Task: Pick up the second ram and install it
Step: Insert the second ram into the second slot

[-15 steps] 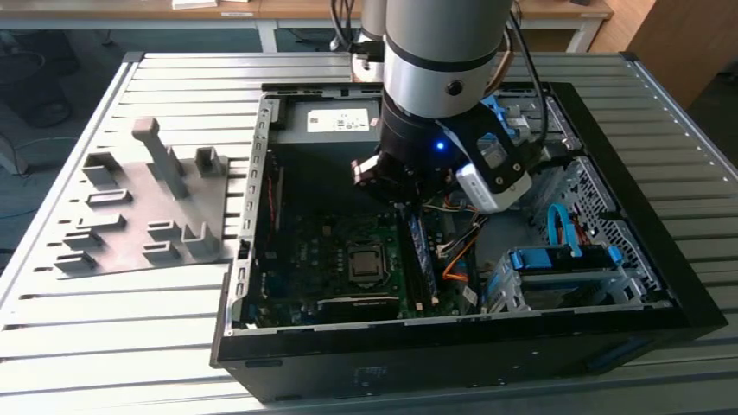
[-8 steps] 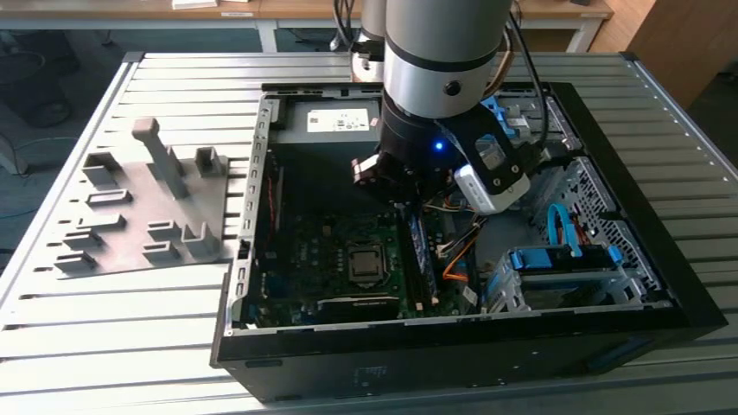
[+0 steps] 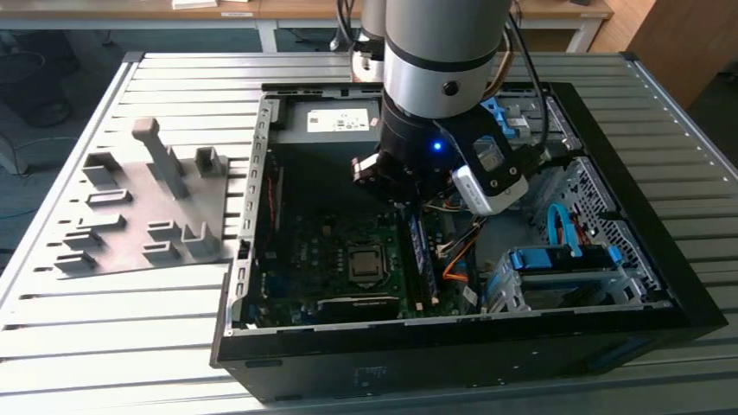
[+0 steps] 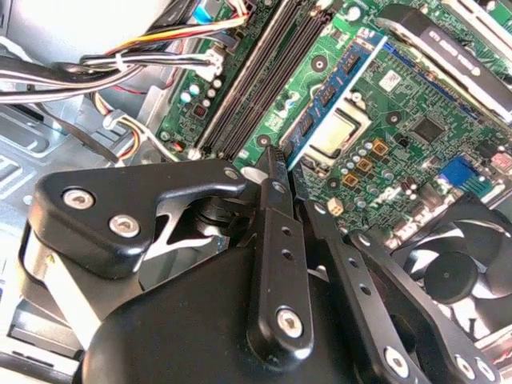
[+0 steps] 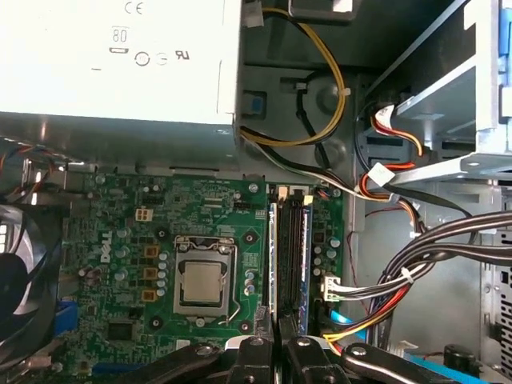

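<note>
The second ram (image 4: pixel 340 84), a blue-green stick with black chips, juts out lengthwise from between my black fingers (image 4: pixel 272 208). My gripper (image 4: pixel 280 160) is shut on its near end. The stick hangs low over the motherboard, beside the long black memory slots (image 4: pixel 268 76) and close to the processor socket (image 4: pixel 336 132). From the first wrist view I see it edge-on as a thin strip (image 5: pixel 274 264) along the slots (image 5: pixel 293 256), running out from my gripper (image 5: pixel 278 346). In the exterior view my gripper (image 3: pixel 403 199) is inside the open computer case with the ram (image 3: pixel 421 255) below it.
A grey slotted tray (image 3: pixel 138 207) lies on the table at the exterior view's left. Inside the case are the power supply (image 5: pixel 120 56), cable bundles (image 5: pixel 416 280), a fan (image 4: pixel 456 268) and a drive cage with blue clips (image 3: pixel 565 268). The case walls (image 3: pixel 248 225) close in all round.
</note>
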`<action>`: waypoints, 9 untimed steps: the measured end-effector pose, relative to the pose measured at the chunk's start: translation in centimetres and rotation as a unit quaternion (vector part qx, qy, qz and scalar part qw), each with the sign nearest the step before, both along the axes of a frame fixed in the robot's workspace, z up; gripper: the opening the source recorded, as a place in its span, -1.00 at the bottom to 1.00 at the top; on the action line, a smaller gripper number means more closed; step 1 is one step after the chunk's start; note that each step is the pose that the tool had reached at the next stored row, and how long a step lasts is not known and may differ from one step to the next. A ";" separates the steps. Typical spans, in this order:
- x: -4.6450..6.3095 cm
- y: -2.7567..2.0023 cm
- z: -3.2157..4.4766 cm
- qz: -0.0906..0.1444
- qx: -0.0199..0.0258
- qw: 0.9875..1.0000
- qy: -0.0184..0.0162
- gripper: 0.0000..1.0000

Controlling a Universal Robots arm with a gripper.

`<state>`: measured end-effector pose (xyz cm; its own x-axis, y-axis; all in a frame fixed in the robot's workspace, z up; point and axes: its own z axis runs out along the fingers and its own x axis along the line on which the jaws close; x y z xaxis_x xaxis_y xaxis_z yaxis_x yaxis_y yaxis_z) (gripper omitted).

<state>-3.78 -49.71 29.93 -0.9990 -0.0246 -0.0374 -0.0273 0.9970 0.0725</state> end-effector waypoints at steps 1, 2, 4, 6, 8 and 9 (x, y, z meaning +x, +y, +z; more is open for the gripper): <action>0.0 0.00 0.00 -0.002 0.000 1.000 0.000 -0.73; 0.0 0.00 0.00 -0.004 0.000 1.000 0.000 -0.73; 0.0 0.00 -0.01 -0.008 0.000 1.000 0.000 -0.73; 0.0 0.00 -0.01 -0.012 0.000 1.000 0.000 -0.73; 0.0 0.00 -0.01 -0.016 0.000 1.000 0.000 -0.73; 0.0 0.00 -0.01 -0.017 0.000 1.000 0.000 -0.73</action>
